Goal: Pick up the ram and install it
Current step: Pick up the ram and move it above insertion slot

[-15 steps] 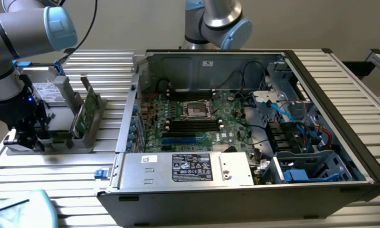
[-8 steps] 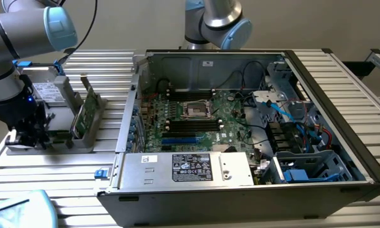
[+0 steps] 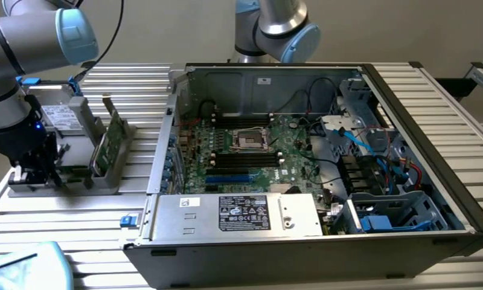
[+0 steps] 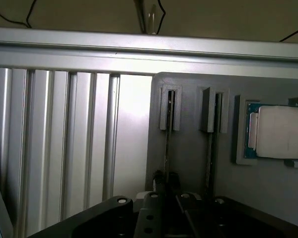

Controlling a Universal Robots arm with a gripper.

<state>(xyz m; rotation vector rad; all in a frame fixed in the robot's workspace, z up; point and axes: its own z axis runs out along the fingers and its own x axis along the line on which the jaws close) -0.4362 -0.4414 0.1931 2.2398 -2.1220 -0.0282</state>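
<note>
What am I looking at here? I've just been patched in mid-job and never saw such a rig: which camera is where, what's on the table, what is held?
You see two robot arms, the left one with a gripper at its end. The exterior view comes from a camera off the arms and takes in the table; the wrist view comes from a camera on the left arm's wrist, looking past the gripper. On the table are an open computer case with its motherboard exposed and, at the exterior view's left, a grey parts holder. In the wrist view the holder carries a square silver CPU chip and the ram, standing on edge in a slot. The gripper looks closed on the ram, which has not been lifted out.
</note>
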